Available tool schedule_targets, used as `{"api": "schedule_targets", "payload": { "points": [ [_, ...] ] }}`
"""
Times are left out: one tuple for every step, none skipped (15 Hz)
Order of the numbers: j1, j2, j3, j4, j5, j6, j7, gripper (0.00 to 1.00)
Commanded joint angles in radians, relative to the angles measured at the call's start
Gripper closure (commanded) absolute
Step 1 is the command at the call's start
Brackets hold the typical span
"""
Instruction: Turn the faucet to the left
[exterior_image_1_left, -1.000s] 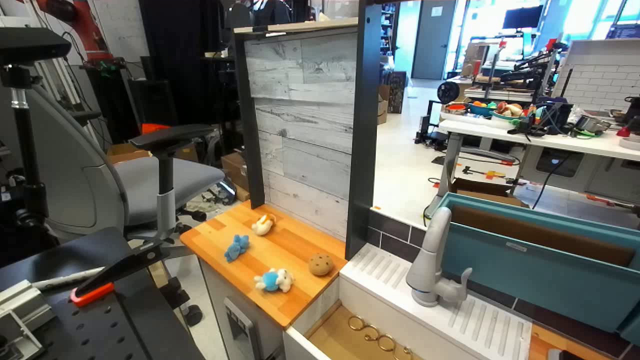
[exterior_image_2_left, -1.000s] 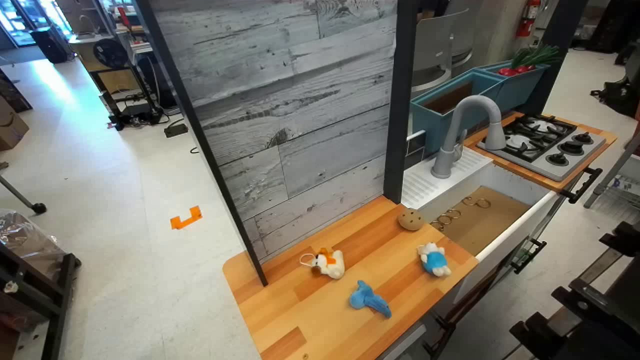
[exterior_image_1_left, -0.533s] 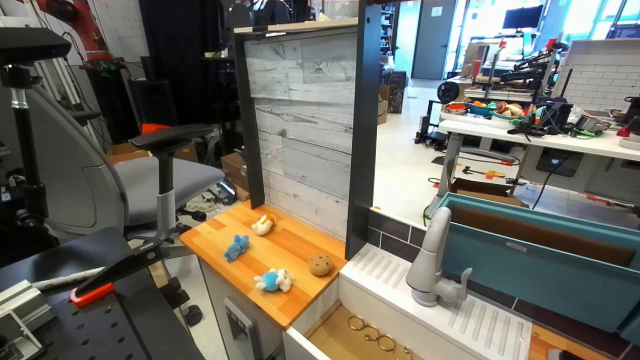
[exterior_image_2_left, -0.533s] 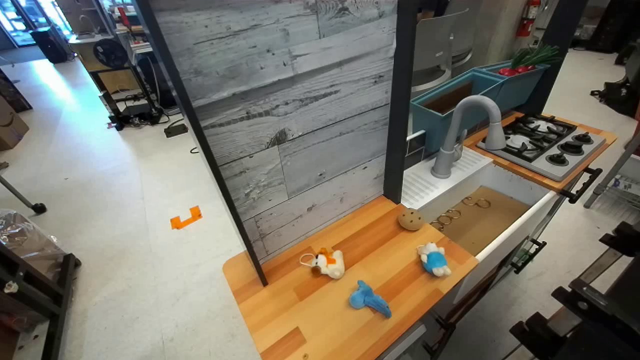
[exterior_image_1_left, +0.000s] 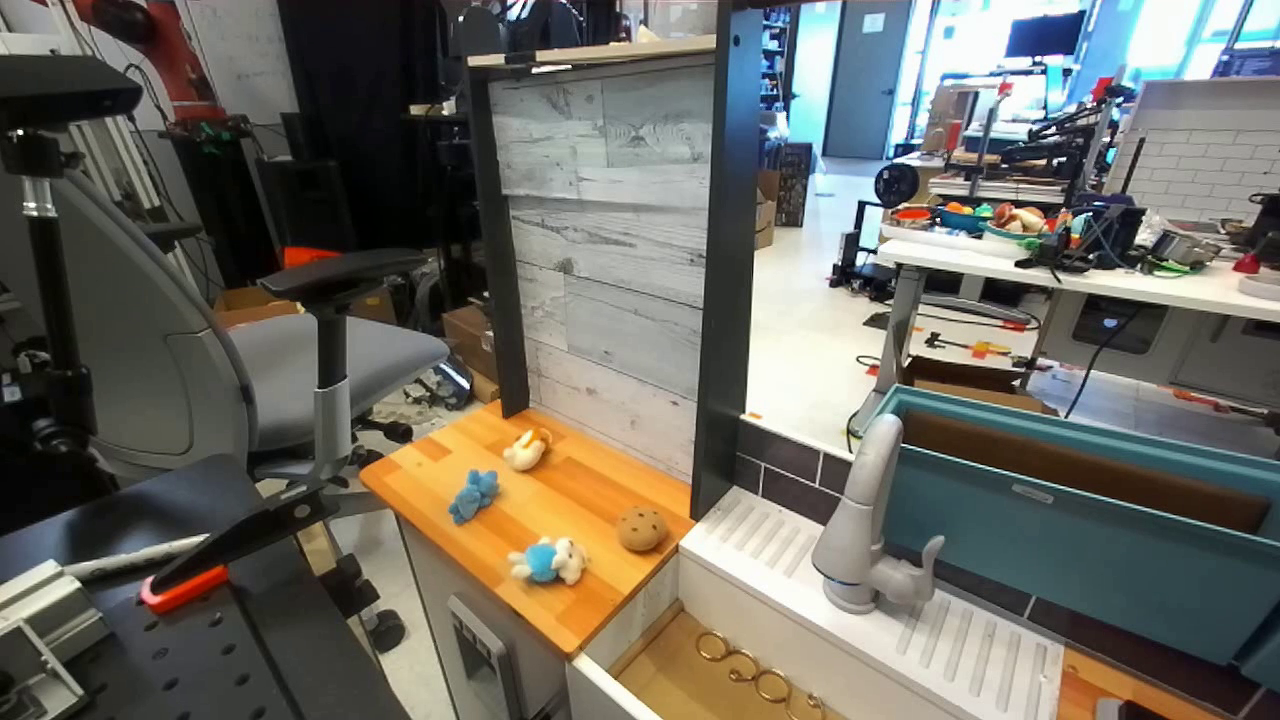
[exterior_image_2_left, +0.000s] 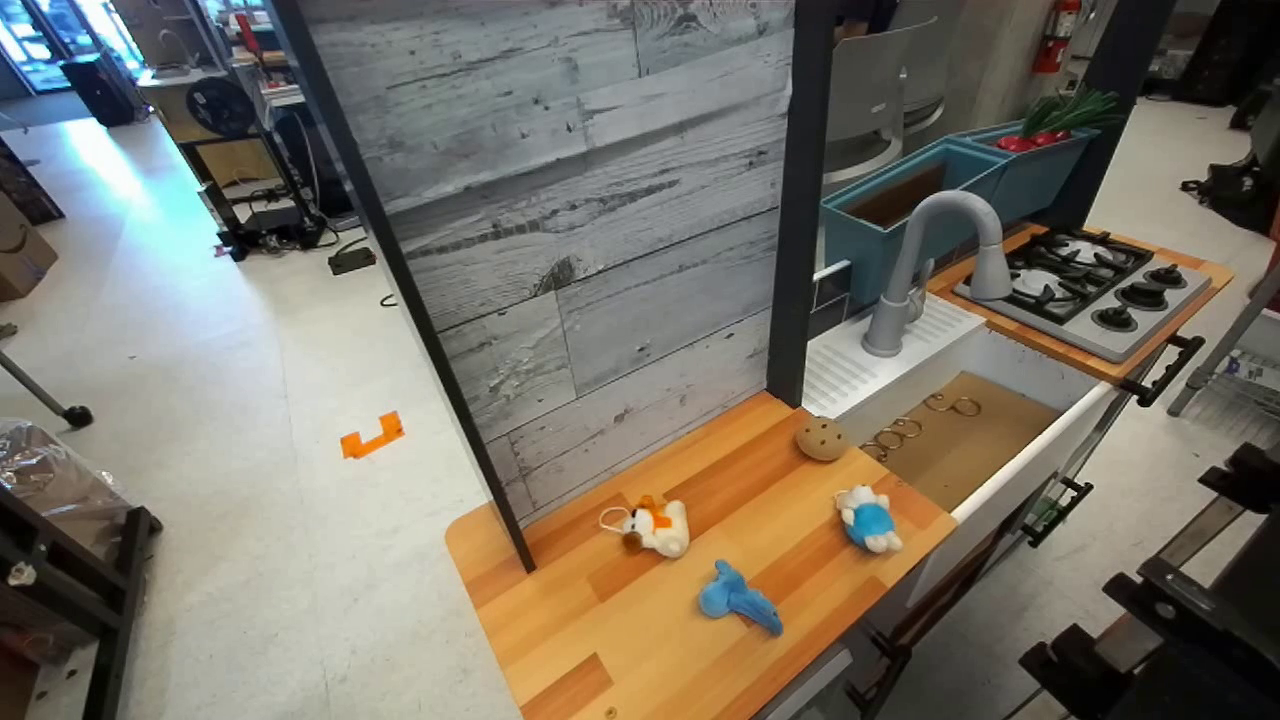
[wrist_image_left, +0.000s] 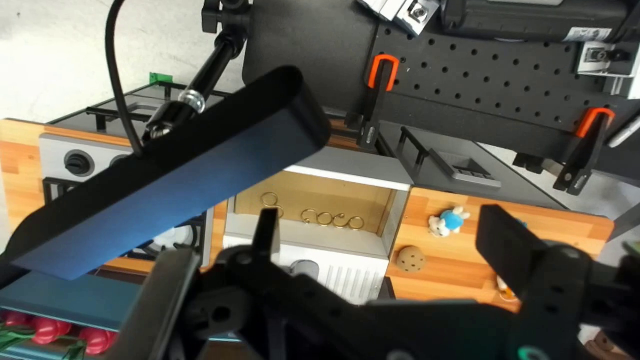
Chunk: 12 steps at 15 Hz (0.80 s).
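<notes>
The grey faucet (exterior_image_1_left: 865, 520) stands upright on the white ribbed ledge behind the sink. It also shows in an exterior view (exterior_image_2_left: 906, 262), where its curved neck arches forward and the spout hangs over the sink side. A small grey handle (exterior_image_1_left: 920, 573) sticks out beside its base. In the wrist view only a grey part of the faucet (wrist_image_left: 305, 269) shows, near the left finger and partly hidden by the gripper. My gripper (wrist_image_left: 380, 225) is open with nothing between its fingers, high above the counter and sink. It is out of sight in both exterior views.
The sink (exterior_image_2_left: 1010, 475) holds gold rings. Plush toys (exterior_image_2_left: 868, 520) and a brown spotted ball (exterior_image_2_left: 822, 438) lie on the wooden counter (exterior_image_2_left: 640, 640). A wood-pattern panel (exterior_image_2_left: 600, 250) with dark posts, a teal planter (exterior_image_1_left: 1060, 540) and a stove (exterior_image_2_left: 1090, 290) stand around. A black camera bar (wrist_image_left: 190, 165) is close by.
</notes>
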Motion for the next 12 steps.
{"api": "schedule_targets", "payload": {
  "points": [
    [0.030,0.087,0.030,0.049,0.027,0.083,0.005,0.00],
    [0.037,0.109,0.037,0.059,0.026,0.112,0.003,0.00],
    [0.044,0.136,0.039,0.072,0.028,0.136,-0.004,0.00],
    [0.053,0.170,0.040,0.088,0.034,0.169,-0.008,0.00],
    [0.059,0.205,0.038,0.102,0.041,0.206,-0.014,0.00],
    [0.059,0.258,0.042,0.120,0.040,0.261,0.001,0.00],
    [0.059,0.307,0.045,0.138,0.047,0.306,0.015,0.00],
    [0.061,0.364,0.047,0.157,0.062,0.357,0.026,0.00],
    [0.062,0.416,0.052,0.175,0.076,0.403,0.035,0.00],
    [0.066,0.465,0.056,0.191,0.097,0.450,0.032,0.00],
    [0.070,0.516,0.067,0.207,0.121,0.495,0.033,0.00],
    [0.069,0.573,0.086,0.230,0.136,0.522,0.046,0.00]
  ]
}}
